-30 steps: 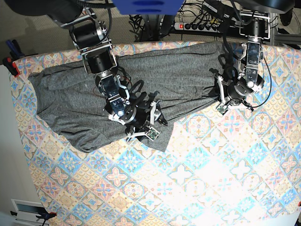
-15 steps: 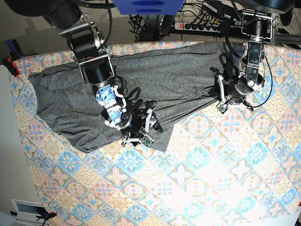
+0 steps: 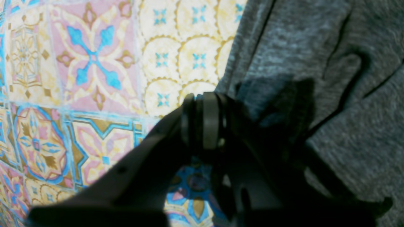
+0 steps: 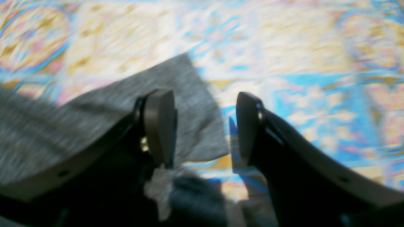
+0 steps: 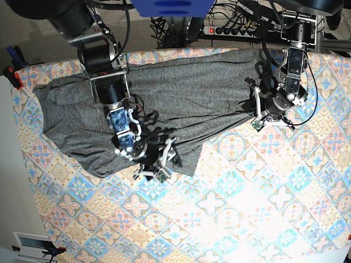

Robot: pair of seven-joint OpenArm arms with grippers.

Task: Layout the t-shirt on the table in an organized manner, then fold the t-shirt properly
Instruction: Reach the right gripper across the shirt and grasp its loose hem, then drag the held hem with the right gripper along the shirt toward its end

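The grey t-shirt (image 5: 164,93) lies rumpled along the table's (image 5: 263,208) far side; the left gripper (image 3: 202,121) is closed, the right gripper (image 4: 202,126) gapes over a hem corner and could snag both layers.

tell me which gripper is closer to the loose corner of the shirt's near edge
Right gripper: open, straddling the t-shirt corner. Left gripper is shut, far along the shirt's other side.
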